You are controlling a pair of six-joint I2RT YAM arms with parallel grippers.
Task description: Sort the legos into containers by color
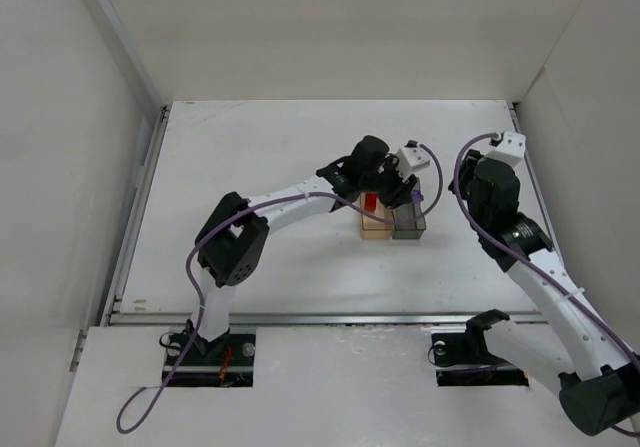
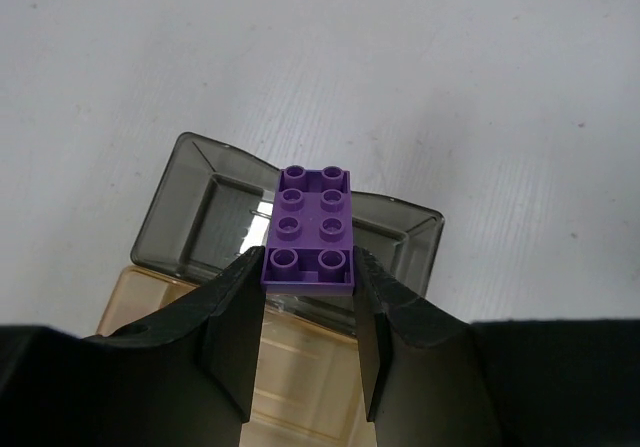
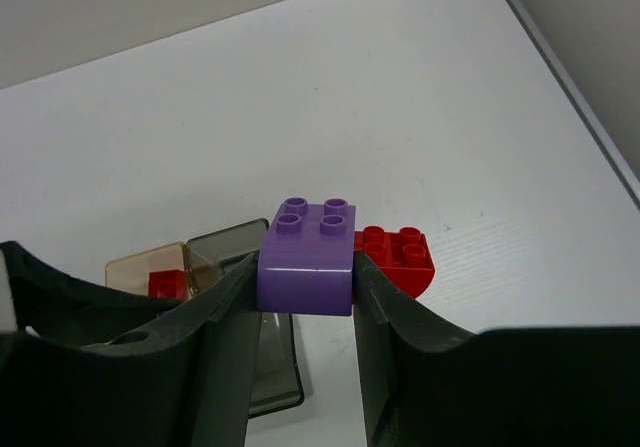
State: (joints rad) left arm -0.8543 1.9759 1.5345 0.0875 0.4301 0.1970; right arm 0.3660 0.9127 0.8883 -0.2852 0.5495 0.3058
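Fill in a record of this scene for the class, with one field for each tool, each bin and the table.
left tool: shut on long purple brick, over grey bin
right tool: shut on curved purple brick
amber bin: holds small red brick
grey bin: no brick seen inside
table: no loose brick seen

white arms (image 1: pixel 212 312) with black joints (image 1: pixel 235 247) (purple cables (image 1: pixel 437 175) looped alongside) and black gripper fingers (image 2: pixel 235 332).
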